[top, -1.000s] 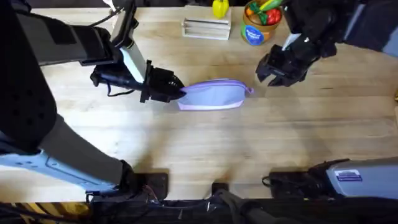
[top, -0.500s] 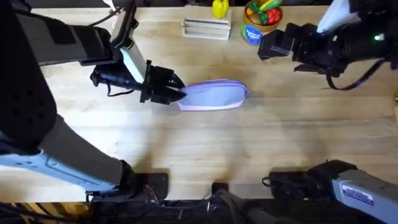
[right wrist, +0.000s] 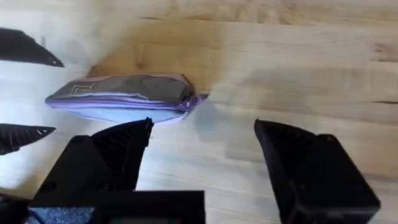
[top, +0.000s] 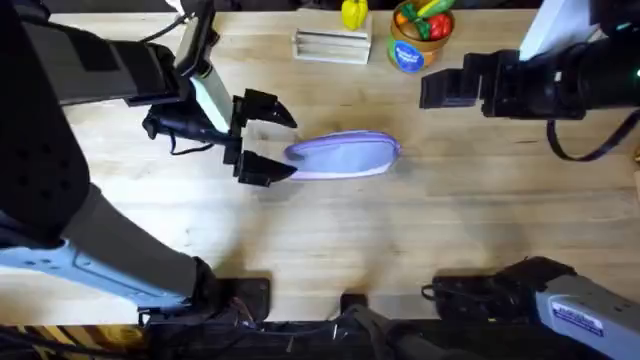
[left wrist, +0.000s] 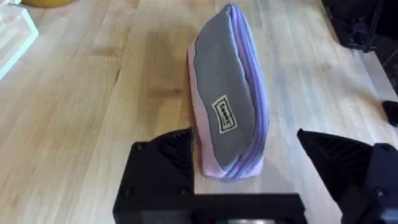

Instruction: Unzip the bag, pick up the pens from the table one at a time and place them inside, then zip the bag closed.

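Observation:
The lavender bag lies on its side in the middle of the table, its zipper shut with the pull at the right end. My left gripper is open just off the bag's left end, one finger on each side and neither touching it. The left wrist view shows that end of the bag between the spread fingers. My right gripper is raised at the back right, open and holding nothing, well clear of the bag. The pens are out of view.
At the table's back edge stand a tray of white sticks, a yellow toy and an orange-brown can of toy peppers. Bare wood stretches in front of the bag towards the arm bases.
My left gripper, shut on the bag's left end before, has opened and let it go. My right arm lifted away from the bag's right end and drew back to the right.

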You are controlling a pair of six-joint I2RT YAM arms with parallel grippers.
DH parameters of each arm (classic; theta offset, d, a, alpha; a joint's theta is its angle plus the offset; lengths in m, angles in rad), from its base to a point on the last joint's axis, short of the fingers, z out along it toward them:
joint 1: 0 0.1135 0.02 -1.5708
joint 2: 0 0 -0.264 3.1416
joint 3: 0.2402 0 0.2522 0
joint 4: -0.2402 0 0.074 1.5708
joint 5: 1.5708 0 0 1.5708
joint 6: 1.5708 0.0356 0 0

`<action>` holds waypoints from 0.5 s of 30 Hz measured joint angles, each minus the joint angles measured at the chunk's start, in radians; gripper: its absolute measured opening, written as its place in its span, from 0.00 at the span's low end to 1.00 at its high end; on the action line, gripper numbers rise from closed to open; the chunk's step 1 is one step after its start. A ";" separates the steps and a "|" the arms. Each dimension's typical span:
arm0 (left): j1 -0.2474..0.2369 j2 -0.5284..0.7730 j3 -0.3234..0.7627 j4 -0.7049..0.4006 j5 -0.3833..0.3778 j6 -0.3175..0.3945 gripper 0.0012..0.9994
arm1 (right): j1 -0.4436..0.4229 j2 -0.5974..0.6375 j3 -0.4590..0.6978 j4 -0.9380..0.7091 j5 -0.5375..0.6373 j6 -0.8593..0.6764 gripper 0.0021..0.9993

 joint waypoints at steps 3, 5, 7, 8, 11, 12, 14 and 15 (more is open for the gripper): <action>0.010 -0.001 0.021 -0.057 -0.027 0.001 1.00 | 0.022 -0.004 0.000 -0.001 -0.002 -0.063 1.00; 0.027 -0.016 0.053 -0.110 -0.050 0.001 1.00 | 0.032 -0.017 0.000 0.000 -0.003 -0.091 1.00; 0.050 -0.058 0.086 -0.147 -0.072 0.001 1.00 | 0.036 -0.037 0.000 0.000 -0.003 -0.108 1.00; 0.061 -0.084 0.105 -0.161 -0.082 0.002 1.00 | 0.036 -0.047 0.000 0.000 -0.003 -0.113 1.00; 0.090 -0.180 0.159 -0.184 -0.122 -0.005 1.00 | 0.036 -0.077 0.000 0.004 -0.002 -0.124 1.00; 0.094 -0.215 0.173 -0.185 -0.140 -0.018 1.00 | 0.036 -0.084 0.000 0.006 -0.002 -0.126 1.00; 0.095 -0.276 0.189 -0.186 -0.173 -0.059 1.00 | 0.036 -0.097 0.000 0.007 -0.002 -0.131 1.00; 0.095 -0.304 0.192 -0.189 -0.189 -0.085 1.00 | 0.036 -0.102 0.000 0.007 -0.002 -0.132 1.00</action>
